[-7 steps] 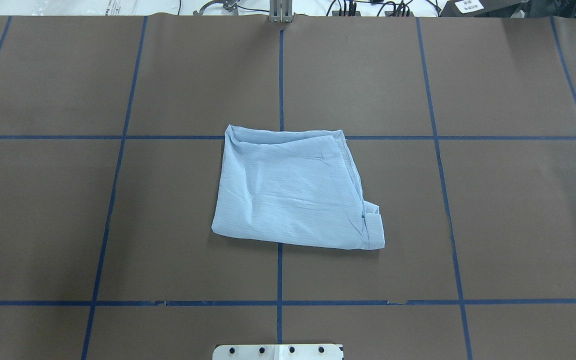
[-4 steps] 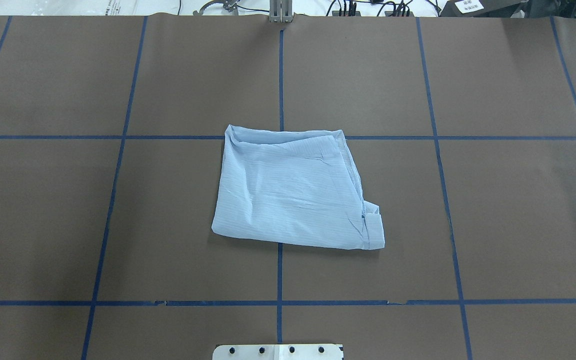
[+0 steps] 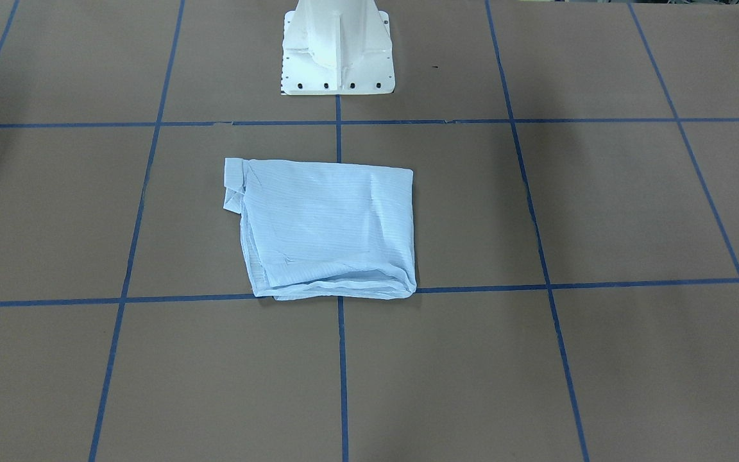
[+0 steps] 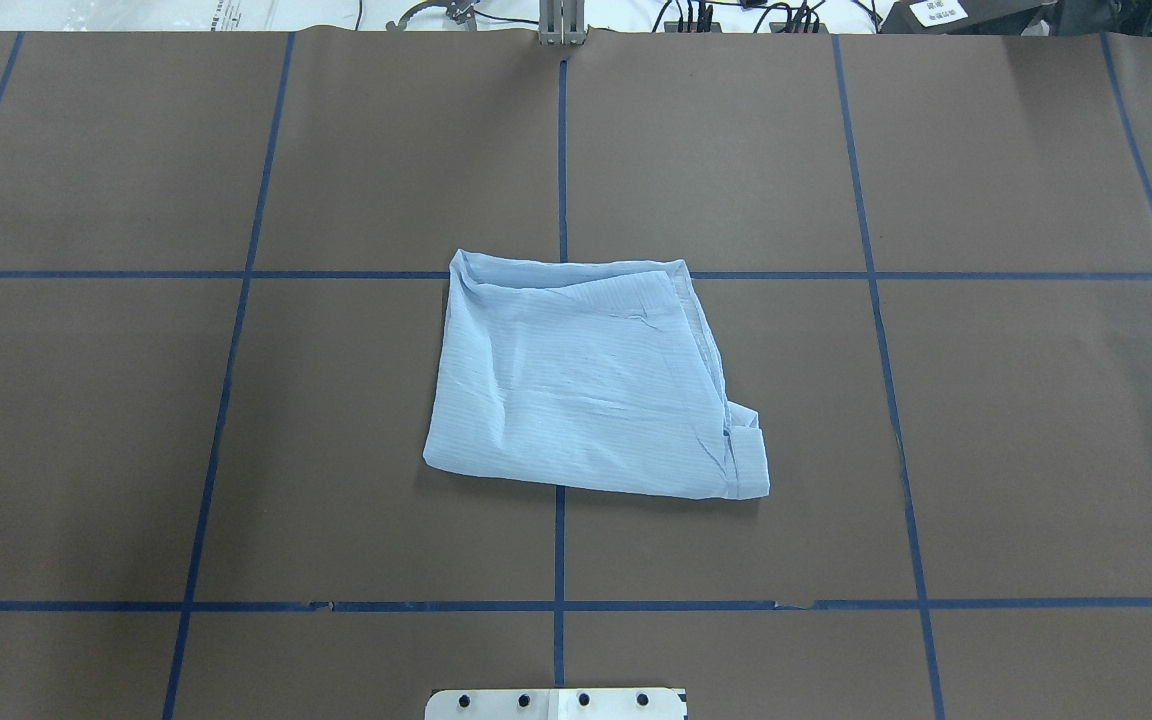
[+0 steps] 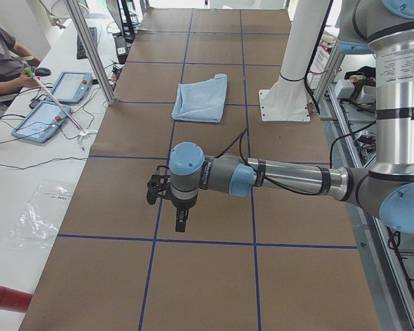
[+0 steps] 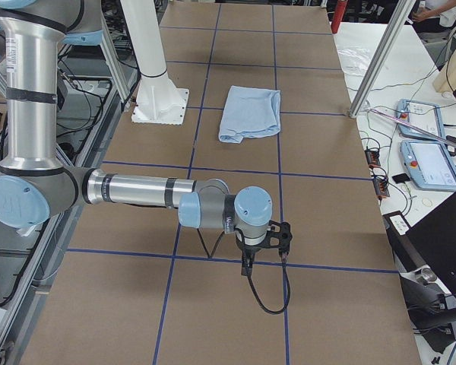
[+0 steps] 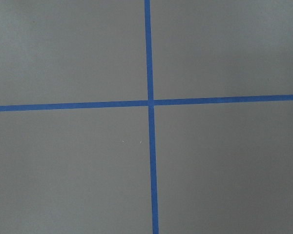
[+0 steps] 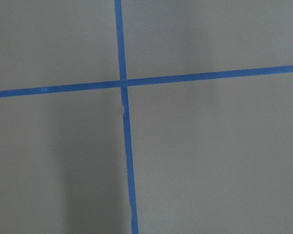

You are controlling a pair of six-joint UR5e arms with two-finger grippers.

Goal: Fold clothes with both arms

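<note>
Your left gripper and right gripper each hang over the table at opposite ends, and you can't tell if either's spread or pinched. The folded shirt lies flat mid-table, well apart from both. In the overhead view its cuff pokes out at 4 o'clock.

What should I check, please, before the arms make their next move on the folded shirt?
1. Shirt lies folded flat on the table: ok.
2. Edges tidy: not ok; a cuff-like flap sticks out at the near corner on the robot's right.
3. Left end effector clear of the shirt: ok, it hangs over bare table well away from it.
4. Right end effector clear of the shirt: ok, likewise over bare table.
5. End effectors open or shut: cannot tell, they show in the side views only.
6. Shirt visible in wrist views: not ok; both show only table and blue tape.
</note>
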